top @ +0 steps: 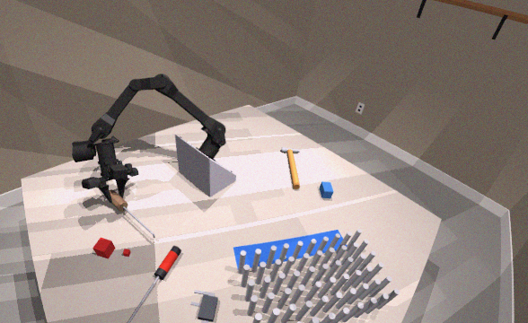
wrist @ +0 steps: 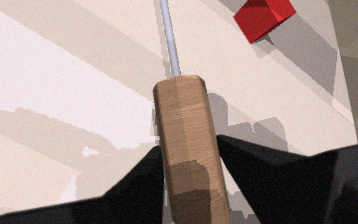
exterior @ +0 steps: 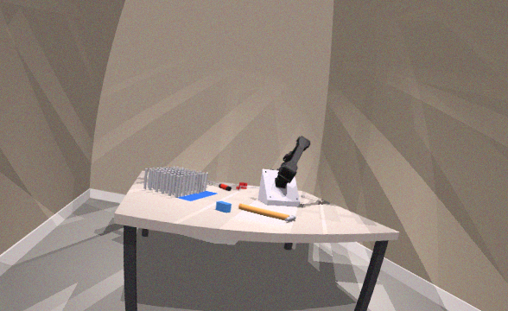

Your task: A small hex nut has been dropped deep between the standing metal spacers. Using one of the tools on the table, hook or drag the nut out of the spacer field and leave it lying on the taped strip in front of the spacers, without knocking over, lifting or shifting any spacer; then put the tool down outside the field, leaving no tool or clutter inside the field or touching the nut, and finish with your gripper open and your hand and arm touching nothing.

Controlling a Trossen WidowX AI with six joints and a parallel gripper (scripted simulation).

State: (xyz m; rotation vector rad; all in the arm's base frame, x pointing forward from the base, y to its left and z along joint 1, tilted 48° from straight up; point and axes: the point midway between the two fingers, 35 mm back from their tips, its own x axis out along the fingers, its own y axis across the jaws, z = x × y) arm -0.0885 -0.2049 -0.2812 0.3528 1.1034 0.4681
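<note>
Gripping the wooden-handled tool (top: 118,201) (wrist: 189,145) between the pincer's (top: 115,196) (wrist: 190,142) two black fingers (top: 121,186)

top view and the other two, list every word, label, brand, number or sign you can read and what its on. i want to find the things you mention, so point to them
There are none: no readable text shows in any of the three views.
The wooden handle (wrist: 187,125) in the gripper (top: 117,197) (wrist: 188,146), the hammer (top: 293,168) (exterior: 264,212) and the red-and-black handle (top: 168,262) (exterior: 225,187) show no lettering.

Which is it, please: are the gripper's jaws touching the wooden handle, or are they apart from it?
Touching: the wrist view shows the wooden handle clamped between the jaws, one against each side.
</note>
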